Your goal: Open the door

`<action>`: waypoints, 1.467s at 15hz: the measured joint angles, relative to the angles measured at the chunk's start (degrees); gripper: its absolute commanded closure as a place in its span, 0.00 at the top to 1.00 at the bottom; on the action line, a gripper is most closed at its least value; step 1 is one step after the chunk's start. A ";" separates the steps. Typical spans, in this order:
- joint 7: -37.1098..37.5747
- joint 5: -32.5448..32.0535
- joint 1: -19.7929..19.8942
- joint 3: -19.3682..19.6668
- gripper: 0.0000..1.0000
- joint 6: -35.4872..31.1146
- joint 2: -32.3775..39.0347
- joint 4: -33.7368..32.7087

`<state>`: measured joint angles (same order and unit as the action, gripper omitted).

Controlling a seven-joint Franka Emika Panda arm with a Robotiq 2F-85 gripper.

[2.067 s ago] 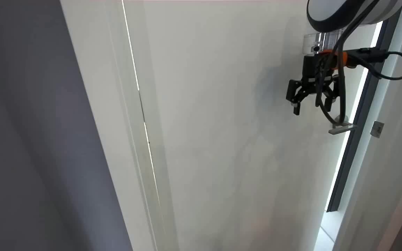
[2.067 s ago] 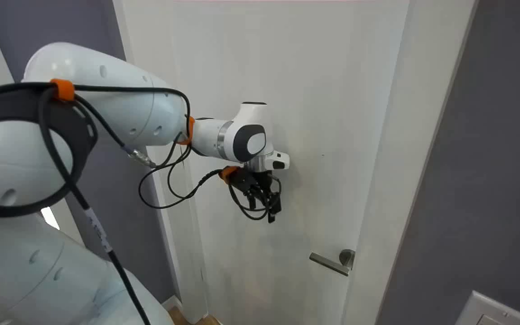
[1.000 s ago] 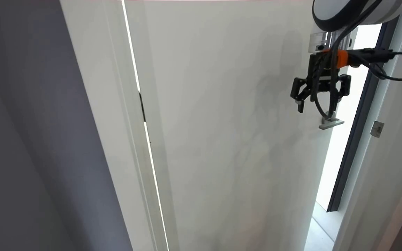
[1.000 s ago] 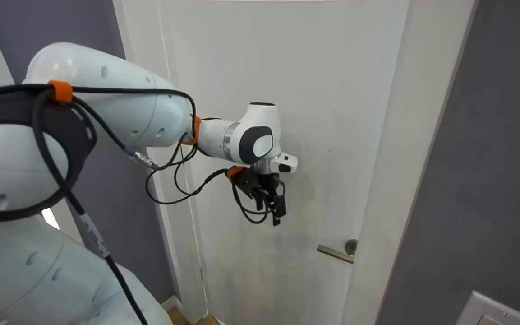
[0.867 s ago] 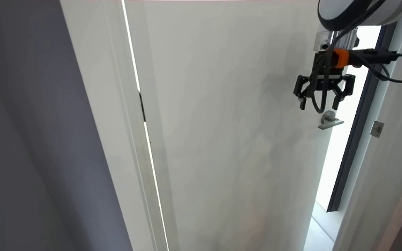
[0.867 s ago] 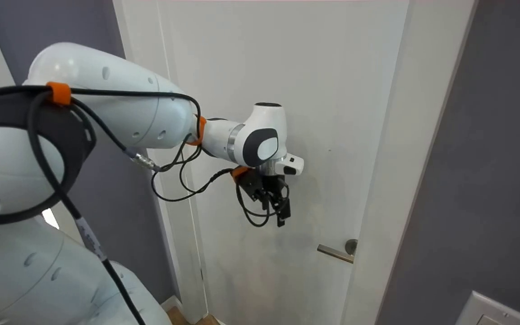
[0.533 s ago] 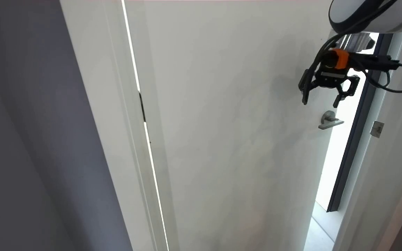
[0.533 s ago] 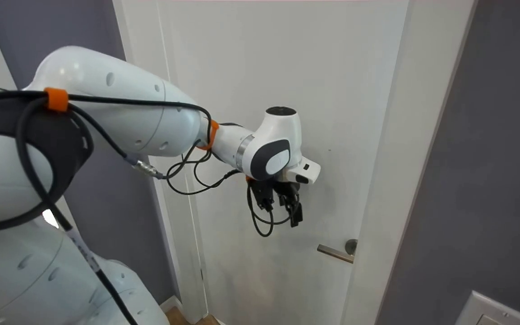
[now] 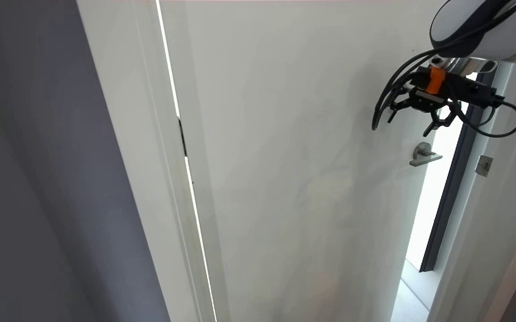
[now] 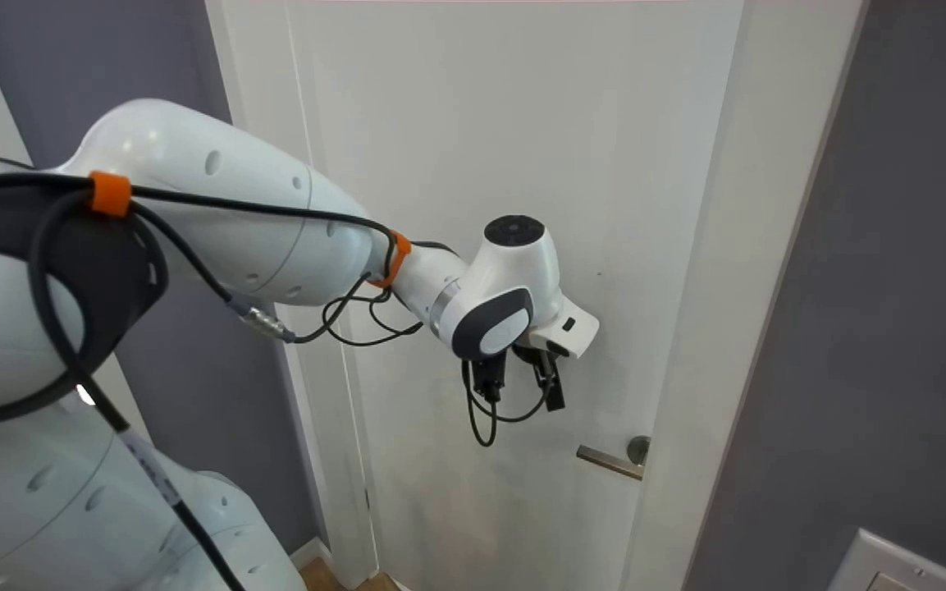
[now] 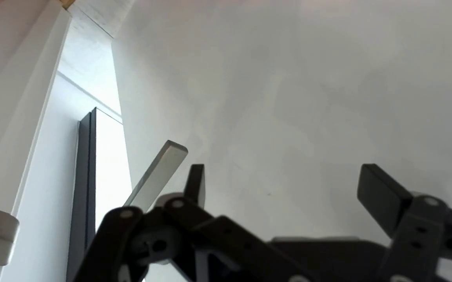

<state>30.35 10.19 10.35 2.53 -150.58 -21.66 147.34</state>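
The tall white door (image 9: pixel 293 179) stands ajar, with a bright gap along its handle side. The door also fills much of an exterior view (image 10: pixel 628 197) and the wrist view (image 11: pixel 288 98). Its silver lever handle (image 9: pixel 425 160) shows in both exterior views (image 10: pixel 609 462). A dark hinge (image 9: pixel 182 136) shows at the opposite edge. My gripper (image 9: pixel 408 127) is open and empty, tilted, above the handle and apart from it. In the wrist view its fingers (image 11: pixel 284 176) are wide apart before the door face. The handle (image 11: pixel 157 172) lies left of the left finger, its lower part hidden.
A white frame with a metal strike plate (image 9: pixel 484 166) stands beyond the gap. A dark-framed glass panel (image 9: pixel 445 210) shows through the gap. Cables (image 9: pixel 381 109) loop around the gripper. A grey wall (image 10: pixel 866 287) with a white switch plate (image 10: pixel 862 558) borders the frame.
The door gap widened between about two seconds and one second ago, then stayed the same. My gripper has since moved sideways toward the handle edge and tilted, staying open.
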 measured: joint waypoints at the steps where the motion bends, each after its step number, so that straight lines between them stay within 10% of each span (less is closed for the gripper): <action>1: 0.03 1.06 -0.03 0.00 1.00 -1.71 0.00 0.45; 22: -3.87 14.84 -8.81 1.11 1.00 -17.84 9.24 -5.25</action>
<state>26.48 25.03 1.54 3.64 -168.42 -12.42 142.09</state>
